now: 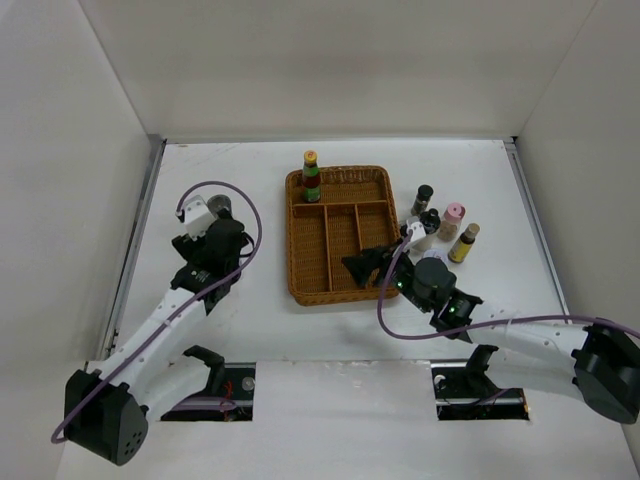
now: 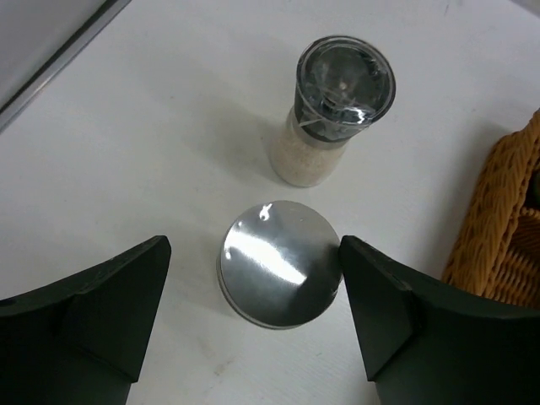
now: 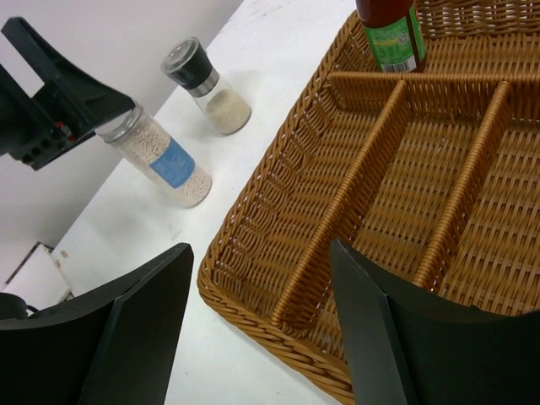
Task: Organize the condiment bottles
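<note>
Presently the left pincer stands open astride the silver-capped shaker on the counter, apparently lined up for a grasp; nothing gripped. Right pincer hangs open and empty over the wicker tray, which holds one sauce bottle.

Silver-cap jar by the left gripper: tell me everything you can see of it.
The jar has a clear body full of white granules, a blue label on its side and a flat, shiny silver cap. It seems to stand upright on the table, left of the tray and close to the black-topped grinder but apart from it. The left gripper hangs over it, open, with a jaw on either side of the cap. One jaw looks to touch the cap's rim and the other stands off.
</note>
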You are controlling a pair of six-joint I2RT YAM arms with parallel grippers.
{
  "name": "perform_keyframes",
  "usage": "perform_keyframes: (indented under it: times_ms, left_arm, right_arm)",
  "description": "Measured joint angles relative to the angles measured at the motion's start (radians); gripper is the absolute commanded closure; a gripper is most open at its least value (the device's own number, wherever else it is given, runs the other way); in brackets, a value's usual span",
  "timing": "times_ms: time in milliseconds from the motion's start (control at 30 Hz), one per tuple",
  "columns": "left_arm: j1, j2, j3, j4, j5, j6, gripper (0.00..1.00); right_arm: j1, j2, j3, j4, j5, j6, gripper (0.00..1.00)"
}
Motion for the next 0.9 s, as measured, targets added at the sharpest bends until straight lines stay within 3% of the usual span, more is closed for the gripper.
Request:
perform_keyframes:
  times_ms: [100, 400, 700, 900]
  left_arm:
    - [0.025, 0.032, -0.003, 0.072, 0.037, 0.007, 0.33]
    - [0.027, 0.031, -0.029, 0.141, 0.079, 0.014, 0.21]
    - [-0.044, -0.093, -0.051, 0.086, 0.099, 0.014, 0.22]
    - [-0.092, -0.07, -0.051, 0.073, 0.119, 0.014, 0.22]
  right_arm:
    - [0.001, 0.009, 0.0, 0.0, 0.0, 0.0, 0.28]
    - [0.001, 0.012, 0.0, -0.002, 0.0, 0.0, 0.28]
    - [0.001, 0.028, 0.0, -0.002, 0.0, 0.0, 0.28]
    - [0.001, 0.027, 0.0, -0.003, 0.0, 0.0, 0.27]
